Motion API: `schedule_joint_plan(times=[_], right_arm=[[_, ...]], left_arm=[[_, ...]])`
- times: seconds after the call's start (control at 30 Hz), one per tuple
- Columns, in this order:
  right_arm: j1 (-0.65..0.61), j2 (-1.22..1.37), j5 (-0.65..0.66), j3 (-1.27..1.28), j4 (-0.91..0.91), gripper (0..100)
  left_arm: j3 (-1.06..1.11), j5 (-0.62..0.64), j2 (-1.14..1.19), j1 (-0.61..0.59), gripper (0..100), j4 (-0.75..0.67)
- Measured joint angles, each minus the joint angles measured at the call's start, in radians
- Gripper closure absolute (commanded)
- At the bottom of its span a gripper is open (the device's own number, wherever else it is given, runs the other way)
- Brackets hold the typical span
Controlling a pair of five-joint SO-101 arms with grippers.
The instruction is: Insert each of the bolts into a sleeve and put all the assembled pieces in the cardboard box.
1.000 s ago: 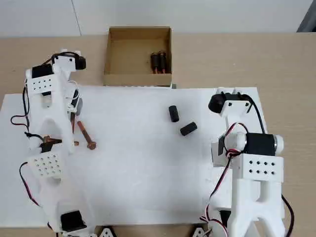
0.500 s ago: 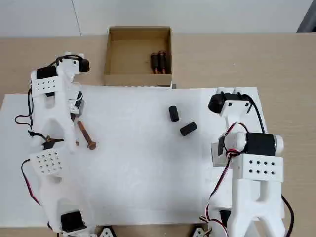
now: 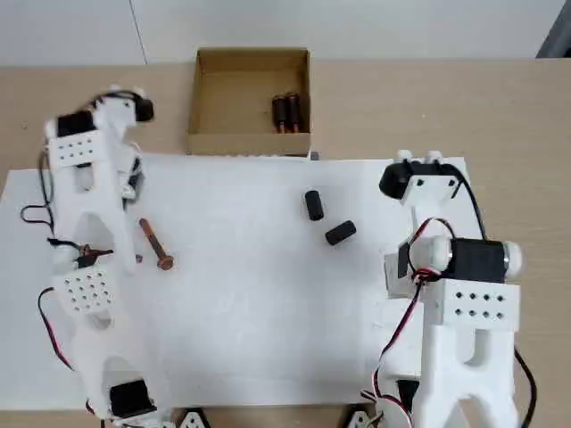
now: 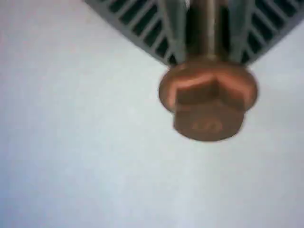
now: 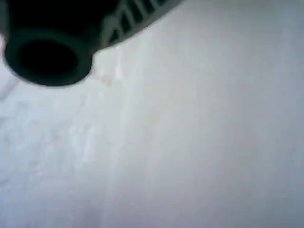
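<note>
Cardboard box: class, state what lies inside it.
In the cardboard box, two sleeves with copper bolt ends showing lie side by side by the right wall. The sleeves cover the bolt shanks.

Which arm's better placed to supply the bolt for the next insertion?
Left. The left gripper holds a bolt by its shaft, head outward; the right gripper holds a sleeve, so it would probably receive.

High view: overhead, cardboard box [image 3: 234, 105] at 12 o'clock. My wrist views: close over white sheet [image 3: 250, 303], shared overhead.
</note>
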Motion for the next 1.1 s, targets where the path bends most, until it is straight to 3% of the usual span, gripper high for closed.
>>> schedule_joint_plan(times=[0.3,0.53,0.87,1.1], right_arm=[[-0.002,-0.028,0.0,-0.037,0.026,99.5],[-0.002,-0.244,0.041,-0.037,0.026,99.5],[-0.002,-0.526,0.084,-0.023,0.026,99.5],[-0.002,-0.677,0.084,0.095,-0.017,99.5]], left_arm=[[-0.009,0.058,-0.224,0.031,100,0.014],[0.143,0.009,-0.535,0.06,100,0.018],[0.647,0.009,-1.099,0.163,100,0.014],[1.071,0.009,-1.491,0.172,100,-0.176]])
